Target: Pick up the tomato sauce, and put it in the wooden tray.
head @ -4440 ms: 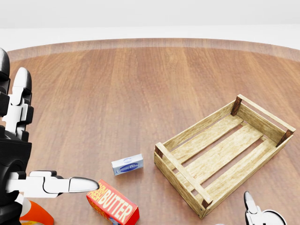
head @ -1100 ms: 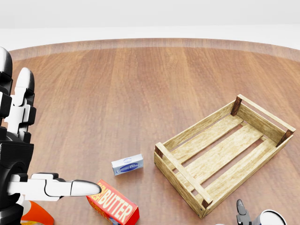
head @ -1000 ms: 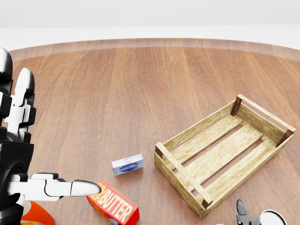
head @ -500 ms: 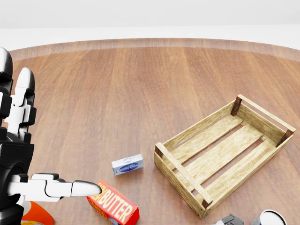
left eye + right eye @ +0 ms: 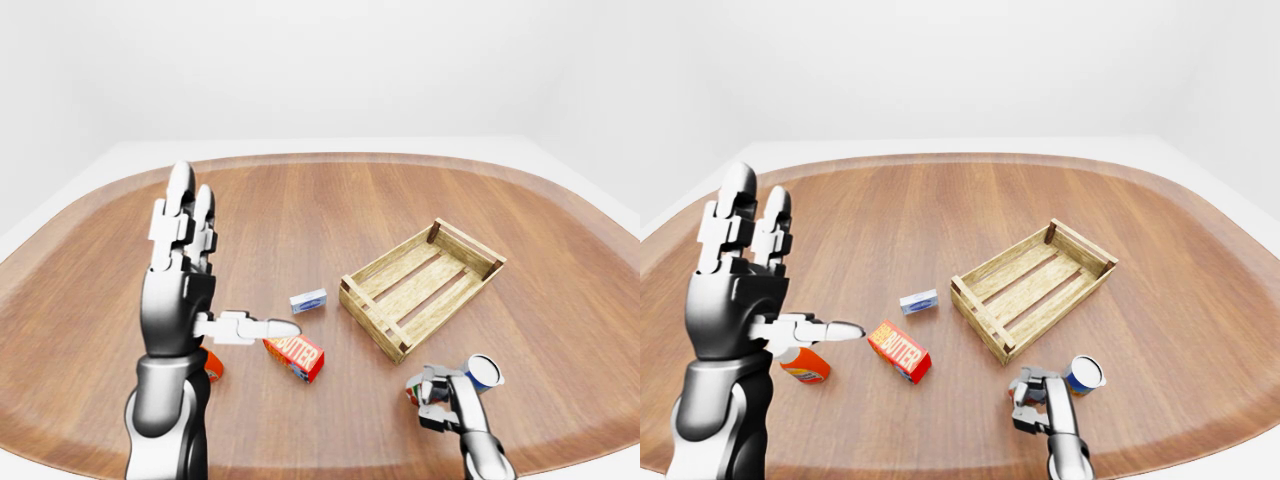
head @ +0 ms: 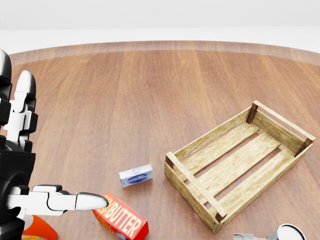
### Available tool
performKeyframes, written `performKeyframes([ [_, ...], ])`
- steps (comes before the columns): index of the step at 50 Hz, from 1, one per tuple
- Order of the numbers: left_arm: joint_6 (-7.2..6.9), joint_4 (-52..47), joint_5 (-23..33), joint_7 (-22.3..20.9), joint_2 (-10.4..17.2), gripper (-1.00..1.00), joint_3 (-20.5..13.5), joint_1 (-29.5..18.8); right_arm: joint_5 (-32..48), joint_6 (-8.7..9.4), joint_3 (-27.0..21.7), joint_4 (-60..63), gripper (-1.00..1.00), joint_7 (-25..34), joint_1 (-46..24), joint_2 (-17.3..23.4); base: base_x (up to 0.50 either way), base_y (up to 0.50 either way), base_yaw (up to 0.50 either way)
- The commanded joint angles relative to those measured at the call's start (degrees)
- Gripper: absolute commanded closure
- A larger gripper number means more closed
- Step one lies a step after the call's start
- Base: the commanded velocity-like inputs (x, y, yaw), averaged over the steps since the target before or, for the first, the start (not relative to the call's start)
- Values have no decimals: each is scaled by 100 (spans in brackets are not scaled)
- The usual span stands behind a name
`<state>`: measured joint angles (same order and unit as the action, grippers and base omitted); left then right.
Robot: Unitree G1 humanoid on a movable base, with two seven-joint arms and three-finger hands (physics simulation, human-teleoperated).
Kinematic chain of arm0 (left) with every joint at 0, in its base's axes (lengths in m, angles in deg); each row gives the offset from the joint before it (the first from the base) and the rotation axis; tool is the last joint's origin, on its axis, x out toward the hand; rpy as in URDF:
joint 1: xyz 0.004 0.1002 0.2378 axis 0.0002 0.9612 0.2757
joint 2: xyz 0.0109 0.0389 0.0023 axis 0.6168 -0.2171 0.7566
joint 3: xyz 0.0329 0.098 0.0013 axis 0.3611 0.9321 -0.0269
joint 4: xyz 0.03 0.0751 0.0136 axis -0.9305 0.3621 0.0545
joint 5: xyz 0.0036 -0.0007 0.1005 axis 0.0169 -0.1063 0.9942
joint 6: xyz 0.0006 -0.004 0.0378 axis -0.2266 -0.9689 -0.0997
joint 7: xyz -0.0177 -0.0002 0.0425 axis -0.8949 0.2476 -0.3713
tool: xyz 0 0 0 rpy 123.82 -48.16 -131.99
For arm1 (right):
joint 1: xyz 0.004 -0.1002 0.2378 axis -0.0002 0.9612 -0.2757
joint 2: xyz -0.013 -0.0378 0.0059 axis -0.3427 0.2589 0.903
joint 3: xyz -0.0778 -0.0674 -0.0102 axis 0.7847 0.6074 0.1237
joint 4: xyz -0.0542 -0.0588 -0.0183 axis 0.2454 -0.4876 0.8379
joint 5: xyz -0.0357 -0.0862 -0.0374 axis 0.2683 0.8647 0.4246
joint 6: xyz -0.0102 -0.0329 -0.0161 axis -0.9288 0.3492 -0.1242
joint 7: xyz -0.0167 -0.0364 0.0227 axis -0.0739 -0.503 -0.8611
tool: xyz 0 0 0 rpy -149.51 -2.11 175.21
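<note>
The tomato sauce can (image 5: 1083, 376), with a red and green label, stands near the bottom of the right-eye view, below the wooden tray (image 5: 992, 283). Another can's top shows at the bottom edge of the head view (image 6: 288, 233). My right hand (image 5: 1036, 400) is low on the table right at the can, fingers curled. I cannot tell whether they close round the can. My left hand (image 5: 225, 260) is raised at the left, open and empty, fingers up and thumb pointing right. The tray holds nothing.
A red butter box (image 6: 121, 220) and a small blue-white box (image 6: 135, 176) lie left of the tray. An orange bottle (image 5: 805, 365) lies under my left hand. The round wooden table (image 5: 300, 210) carries on below my right hand.
My right hand's raised finger has dropped out of the head view's bottom edge; only a grey part shows beside the other can's top now. The left hand has hardly moved.
</note>
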<state>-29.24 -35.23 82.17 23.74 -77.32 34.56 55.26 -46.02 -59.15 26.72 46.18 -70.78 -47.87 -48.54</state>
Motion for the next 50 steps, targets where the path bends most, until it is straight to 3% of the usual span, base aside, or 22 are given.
performKeyframes([
  [1, 0, 20, -11, 6, 0, -100, -10, -11, 128, 455, 78, 1097, 100, 232, 366, -141, 0, 0, 0],
  [2, 0, 20, -11, 7, 0, -100, -10, -11, 129, 460, 78, 1107, 100, 234, 370, -142, 0, 0, 0],
  [8, 0, -21, -47, -9, 5, -100, -44, -13, 148, 898, 172, 2091, 100, 457, 723, -251, 0, 0, 0],
  [17, 0, -12, -68, -21, 18, -100, -79, -46, 197, 903, 532, 3596, 100, 692, 1255, -292, 0, 0, 0],
  [32, 0, -63, -86, -14, 26, -100, -111, -78, 177, 903, 1037, 5289, 100, 719, 1787, 27, 0, 0, 0],
  [43, 0, -70, -95, -12, 21, -100, -115, -62, 308, 903, 1212, 6436, 100, 860, 1754, 231, 0, 0, 0],
  [46, 0, -76, -92, -11, 23, -100, -111, -58, 441, 903, 1132, 6581, 100, 1082, 1646, 111, 0, 0, 0],
  [50, 0, -123, -97, -10, 22, -100, -112, -61, 935, 903, 893, 6584, 100, 1776, 1464, -443, 0, 0, 0],
])
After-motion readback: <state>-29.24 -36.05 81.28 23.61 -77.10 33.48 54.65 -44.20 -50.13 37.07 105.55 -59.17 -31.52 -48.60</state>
